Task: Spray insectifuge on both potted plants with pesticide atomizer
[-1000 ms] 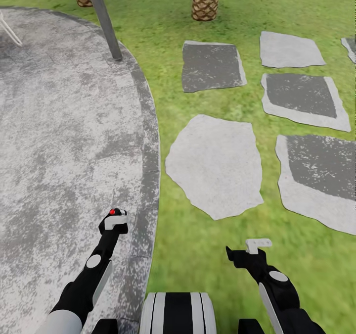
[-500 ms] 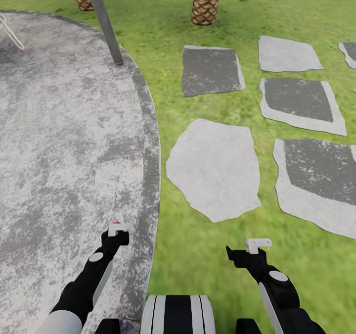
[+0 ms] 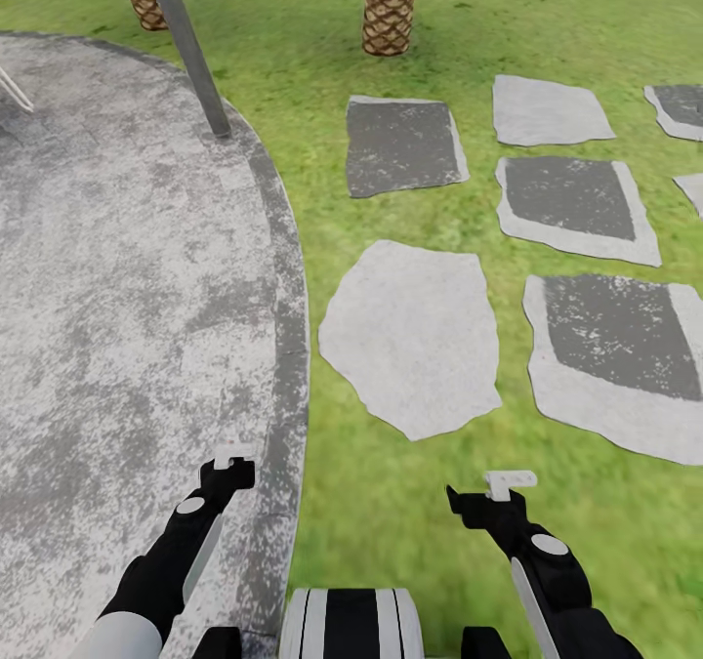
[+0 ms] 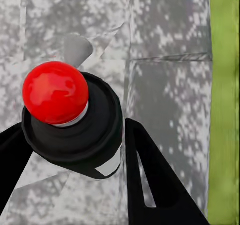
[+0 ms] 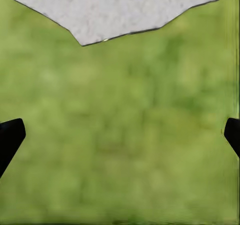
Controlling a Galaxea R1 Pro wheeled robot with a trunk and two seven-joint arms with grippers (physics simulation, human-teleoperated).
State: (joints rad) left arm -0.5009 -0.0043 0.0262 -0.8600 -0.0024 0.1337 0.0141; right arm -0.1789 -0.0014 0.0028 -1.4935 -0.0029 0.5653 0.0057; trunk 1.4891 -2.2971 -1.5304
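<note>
Robot at the patio edge, the potted plants yet to be found.

The left gripper (image 3: pixel 227 464) hangs over the mottled grey patio (image 3: pixel 117 278) just inside its curved border, and the left wrist view shows its fingers (image 4: pixel 150 185) closed round a black, red-topped cylinder (image 4: pixel 70 120); whether this is the pesticide atomizer I cannot tell. The right gripper (image 3: pixel 498 488) hangs over the lawn (image 3: pixel 391 503) beside the patio, its dark fingertips (image 5: pixel 10 137) spread wide with nothing between them. Pale and dark stepping stones (image 3: pixel 410 332) lie on the grass to the right of the patio; a grey pole (image 3: pixel 186 49) rises from the patio's far edge, two palm trunks (image 3: pixel 389 5) beyond it. The risk, as I judge it, is driving on without spotting the plants, or a wheel catching the patio border and jolting the held cylinder loose.
</note>
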